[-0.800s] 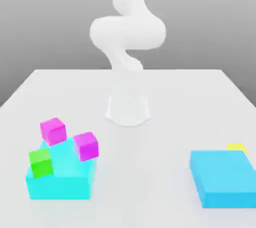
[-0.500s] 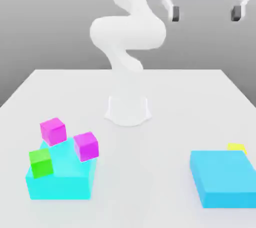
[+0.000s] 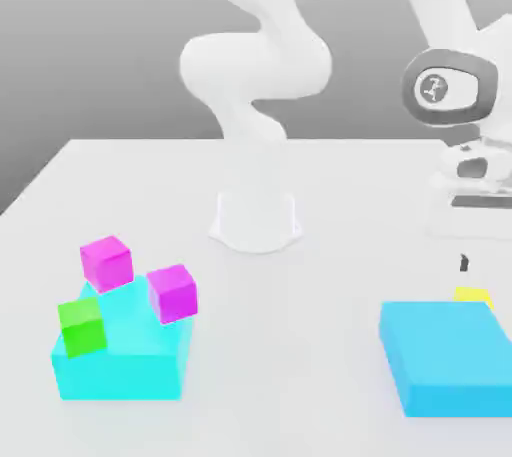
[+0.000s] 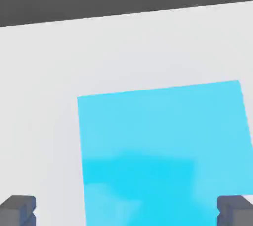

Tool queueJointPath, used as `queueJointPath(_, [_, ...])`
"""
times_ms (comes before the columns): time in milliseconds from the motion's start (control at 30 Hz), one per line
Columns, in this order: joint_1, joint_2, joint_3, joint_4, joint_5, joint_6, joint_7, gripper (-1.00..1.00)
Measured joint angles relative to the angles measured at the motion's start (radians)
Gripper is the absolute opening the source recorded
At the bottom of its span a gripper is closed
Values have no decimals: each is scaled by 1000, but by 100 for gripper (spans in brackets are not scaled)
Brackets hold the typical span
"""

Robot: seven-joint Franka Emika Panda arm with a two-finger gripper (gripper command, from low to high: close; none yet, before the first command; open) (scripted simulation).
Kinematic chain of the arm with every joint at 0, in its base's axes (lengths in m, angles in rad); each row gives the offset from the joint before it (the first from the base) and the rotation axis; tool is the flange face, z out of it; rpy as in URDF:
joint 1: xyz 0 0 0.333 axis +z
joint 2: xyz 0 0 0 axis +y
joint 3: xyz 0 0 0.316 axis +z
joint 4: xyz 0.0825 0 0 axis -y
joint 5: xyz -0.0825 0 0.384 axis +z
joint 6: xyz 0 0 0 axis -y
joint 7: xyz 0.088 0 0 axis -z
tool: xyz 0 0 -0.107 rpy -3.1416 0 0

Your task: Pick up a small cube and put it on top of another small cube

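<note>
Arm (image 3: 440, 5) above yellow cube (image 3: 472, 295), jaws wide

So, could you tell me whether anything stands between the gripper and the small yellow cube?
Nothing visible does. The open gripper hangs behind the blue block, and the small yellow cube peeks out just behind that block's far edge. The block hides most of the cube in the exterior view.

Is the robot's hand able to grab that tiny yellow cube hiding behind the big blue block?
Probably yes. The hand hangs open above the small bright yellow cube, which sits right behind the big blue block; the block's closeness may crowd one finger.
</note>
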Motion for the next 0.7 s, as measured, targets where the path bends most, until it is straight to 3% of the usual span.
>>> queueJointPath(133, [95, 121, -33, -23, -65, 66, 148, 0])
queueJointPath(367, [286, 297, -268, 31, -314, 174, 347, 0])
queueJointPath(400, [301, 313, -287, 36, -337, 182, 364, -100])
queueJointPath(600, [311, 320, -299, 39, -348, 190, 372, -100])
queueJointPath(700, [256, 275, -231, 23, -283, 161, 323, -100])
